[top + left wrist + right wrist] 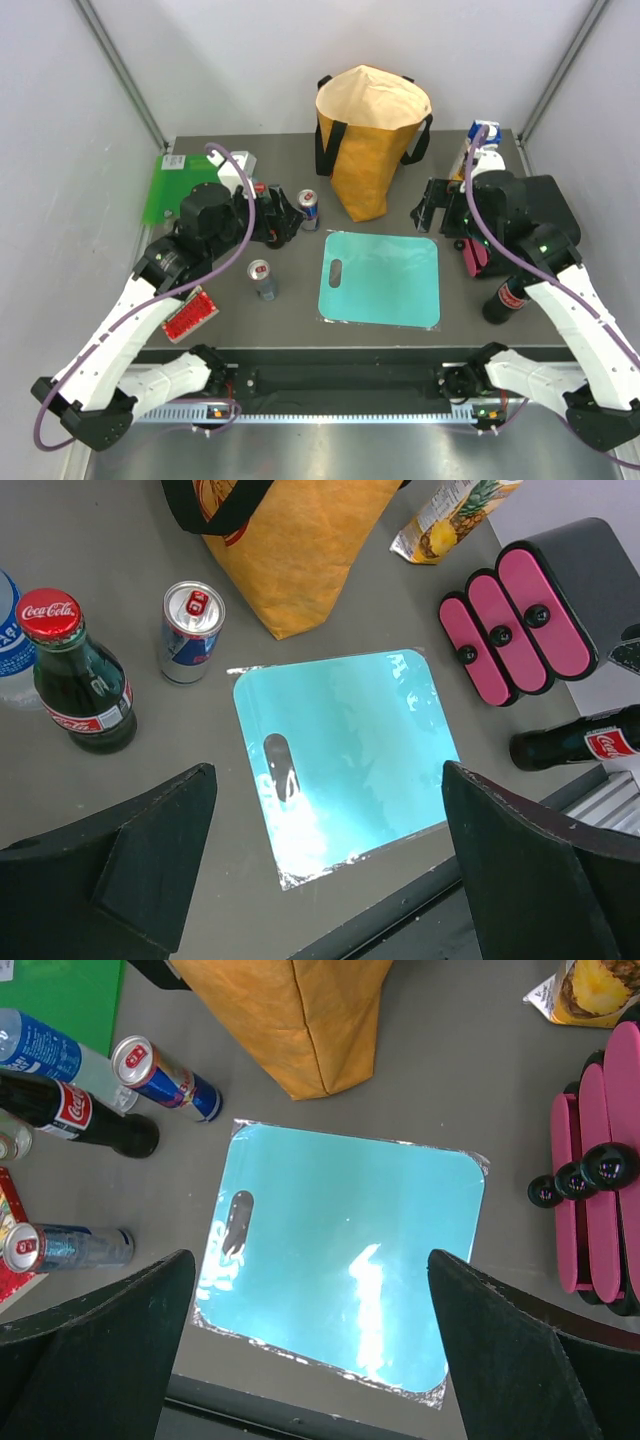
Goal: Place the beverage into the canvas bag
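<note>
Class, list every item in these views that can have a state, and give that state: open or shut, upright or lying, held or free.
canvas bag, upright, mouth open
left gripper, open, empty
right gripper, open, empty
Red Bull can by the bag, upright, free
second can, upright, free
Coca-Cola bottle, upright, capped
teal cutting board, flat, bare
juice carton, upright

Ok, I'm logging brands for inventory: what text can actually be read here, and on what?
"Coca-Cola": cap and label of the cola bottle.
"Coca-Cola": label of the other cola bottle.
Too small or blurred to read: the print on the can, the blue bottle and the juice carton.
</note>
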Robot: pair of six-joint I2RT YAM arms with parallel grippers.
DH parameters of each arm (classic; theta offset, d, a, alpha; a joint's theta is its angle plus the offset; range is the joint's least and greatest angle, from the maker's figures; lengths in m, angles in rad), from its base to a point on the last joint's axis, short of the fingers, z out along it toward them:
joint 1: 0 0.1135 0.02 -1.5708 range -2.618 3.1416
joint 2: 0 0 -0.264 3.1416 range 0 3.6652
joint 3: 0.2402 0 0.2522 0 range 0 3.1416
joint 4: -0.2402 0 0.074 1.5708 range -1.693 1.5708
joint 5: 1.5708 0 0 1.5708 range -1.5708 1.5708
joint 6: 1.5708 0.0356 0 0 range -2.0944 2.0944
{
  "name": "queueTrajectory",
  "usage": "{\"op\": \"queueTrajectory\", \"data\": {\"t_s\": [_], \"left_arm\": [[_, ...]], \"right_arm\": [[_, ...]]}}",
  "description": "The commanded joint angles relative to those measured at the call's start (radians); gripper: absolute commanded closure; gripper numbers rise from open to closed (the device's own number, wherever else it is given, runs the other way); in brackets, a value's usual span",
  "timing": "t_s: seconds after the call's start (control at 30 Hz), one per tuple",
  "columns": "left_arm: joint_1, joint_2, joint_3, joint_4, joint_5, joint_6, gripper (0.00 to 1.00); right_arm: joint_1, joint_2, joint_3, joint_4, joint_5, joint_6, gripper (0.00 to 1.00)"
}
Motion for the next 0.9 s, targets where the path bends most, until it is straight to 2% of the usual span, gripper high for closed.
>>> {"op": "queueTrajectory", "data": {"t_s": [0.0, 0.17, 0.27, 0.43, 0.53, 0.67, 0.77, 0.87], "left_arm": [[-0.002, -0.016, 0.008, 0.041, 0.01, -0.001, 0.02], [-0.002, -0.026, -0.015, 0.061, 0.053, 0.001, 0.02], [-0.002, -0.024, -0.061, 0.11, 0.076, -0.015, 0.02], [-0.001, -0.015, -0.06, 0.103, 0.061, -0.004, 0.02], [-0.002, -0.02, -0.047, 0.077, 0.05, 0.004, 0.02], [-0.002, -0.049, -0.049, 0.041, 0.081, 0.01, 0.01], [-0.002, -0.087, -0.076, 0.052, 0.114, 0.012, 0.02], [-0.002, -0.101, -0.07, 0.035, 0.101, 0.008, 0.02]], "right_arm": [[0.009, -0.045, 0.012, 0.028, 0.007, 0.006, 0.0], [0.009, -0.054, 0.027, -0.006, 0.067, 0.014, 0.0], [0.01, -0.03, 0.024, -0.029, 0.154, 0.011, 0.0], [0.01, 0.041, 0.134, -0.139, 0.226, 0.035, 0.02], [0.009, 0.073, 0.238, -0.2, 0.358, 0.045, 0.04], [0.007, 0.127, 0.364, -0.39, 0.614, 0.106, 0.04], [-0.002, 0.096, 0.343, -0.478, 0.714, 0.216, 0.04], [-0.051, 0.041, 0.303, -0.521, 0.737, 0.253, 0.05]]}}
